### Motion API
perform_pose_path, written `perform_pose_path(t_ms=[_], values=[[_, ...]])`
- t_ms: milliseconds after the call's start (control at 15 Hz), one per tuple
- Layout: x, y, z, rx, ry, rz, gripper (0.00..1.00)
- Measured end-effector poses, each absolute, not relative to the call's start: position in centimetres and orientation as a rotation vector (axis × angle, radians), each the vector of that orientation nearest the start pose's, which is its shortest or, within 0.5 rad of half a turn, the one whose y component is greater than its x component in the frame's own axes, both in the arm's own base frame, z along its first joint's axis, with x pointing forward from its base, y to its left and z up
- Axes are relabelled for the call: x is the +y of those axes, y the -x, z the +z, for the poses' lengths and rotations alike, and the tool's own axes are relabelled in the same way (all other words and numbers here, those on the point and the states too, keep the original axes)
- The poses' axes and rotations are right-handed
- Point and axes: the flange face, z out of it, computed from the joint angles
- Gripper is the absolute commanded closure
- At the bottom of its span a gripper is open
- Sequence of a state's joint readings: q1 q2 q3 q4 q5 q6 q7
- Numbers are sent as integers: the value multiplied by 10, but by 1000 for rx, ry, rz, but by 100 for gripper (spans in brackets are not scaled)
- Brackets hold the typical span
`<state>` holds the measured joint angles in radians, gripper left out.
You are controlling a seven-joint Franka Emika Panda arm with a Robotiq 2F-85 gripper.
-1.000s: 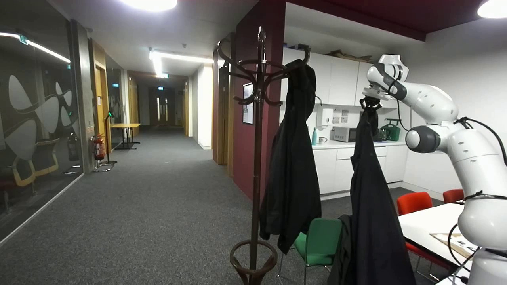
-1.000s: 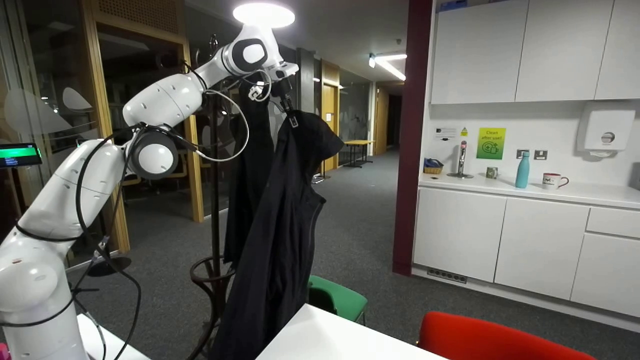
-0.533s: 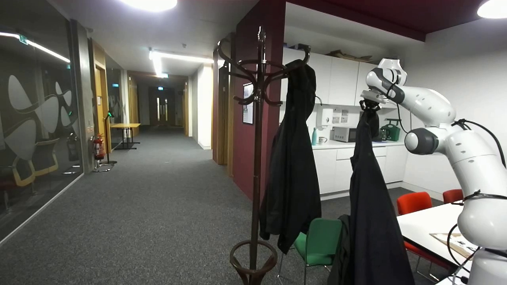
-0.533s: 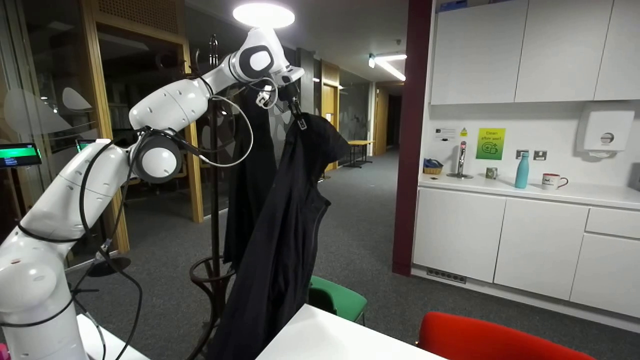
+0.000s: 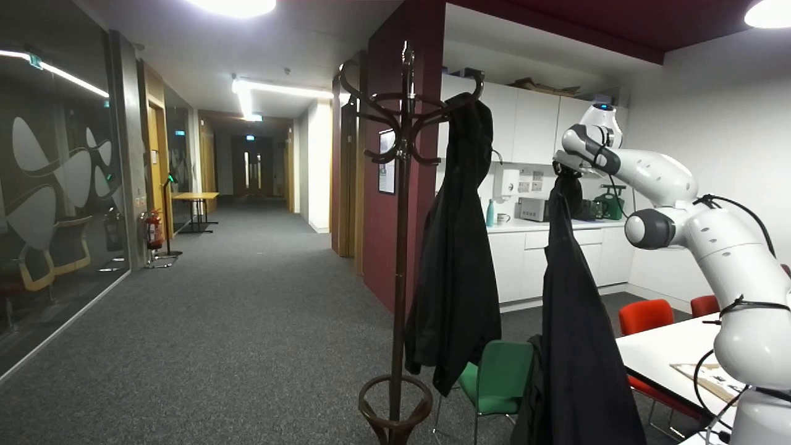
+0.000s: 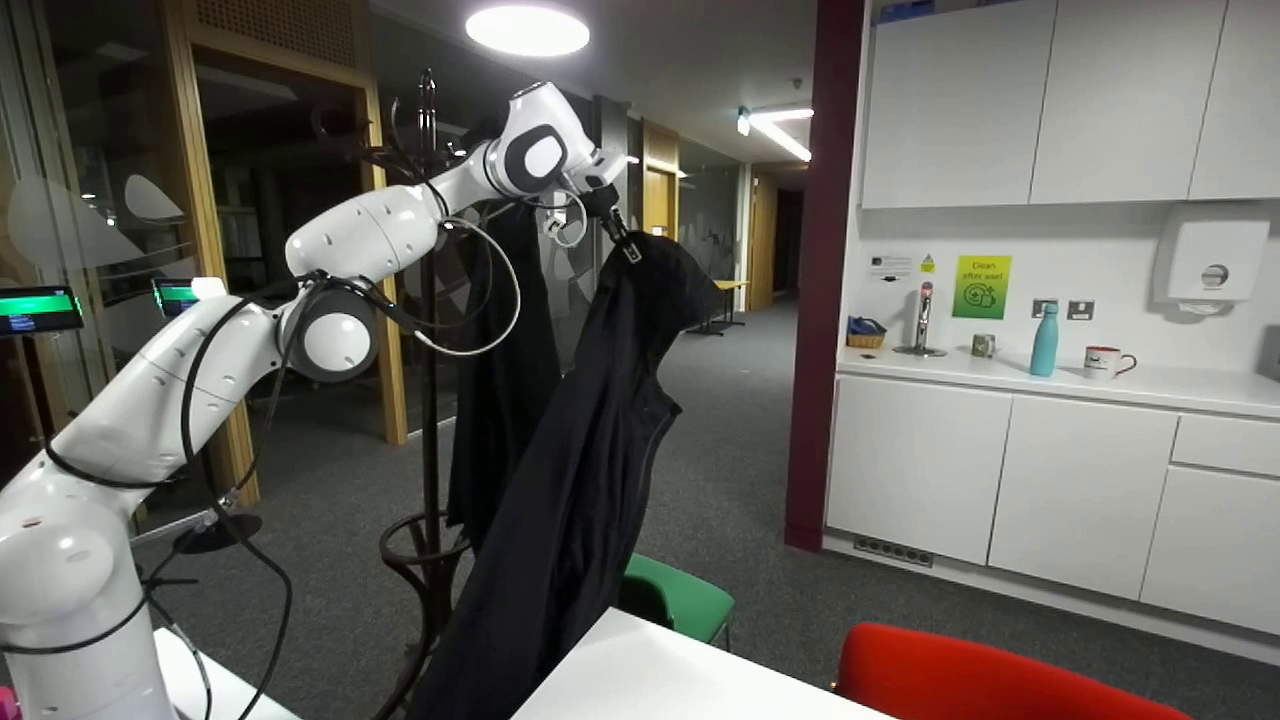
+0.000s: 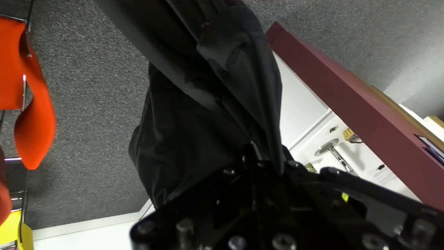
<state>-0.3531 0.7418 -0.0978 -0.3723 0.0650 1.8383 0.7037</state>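
Hand (image 6: 628,248) at the end of the bent robot arm (image 6: 350,232), pointing obliquely downward, with jaws drawn together on a pinch of cloth and no clear gap visible. Gripped near its upper end: black jacket (image 6: 570,460), hanging in long folds below the hand in both exterior views, a rounded flap, possibly a hood, bulging beside the grip. In the wrist view, dark cloth gathered to a narrow crease at the point of hold. Hem cut off by the frame.

Adjacent: white tabletop (image 6: 690,680), overlapping the jacket's lower folds in an exterior view; touching or apart, not determinable. Nearby: green chair (image 5: 507,377). Farther out: brown coat stand (image 5: 401,247), with a dark jacket (image 5: 454,259) on one hook, apart from the held garment; then red chair (image 6: 970,675) and turquoise bottle (image 6: 1044,342) beside a white mug (image 6: 1103,362).

Step in hand, as judged: support of the jacket aloft by a single pinch. Called for next, likewise by judgement: opening of the jaws and release of the jacket.
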Motion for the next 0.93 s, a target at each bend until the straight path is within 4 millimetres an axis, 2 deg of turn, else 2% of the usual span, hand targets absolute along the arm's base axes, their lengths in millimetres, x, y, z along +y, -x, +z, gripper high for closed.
perform_pose_path(t_ms=[467, 933], values=[[-258, -700, 683, 1475, 2495, -1006, 99], [-259, -712, 645, 1502, 2556, -882, 99]])
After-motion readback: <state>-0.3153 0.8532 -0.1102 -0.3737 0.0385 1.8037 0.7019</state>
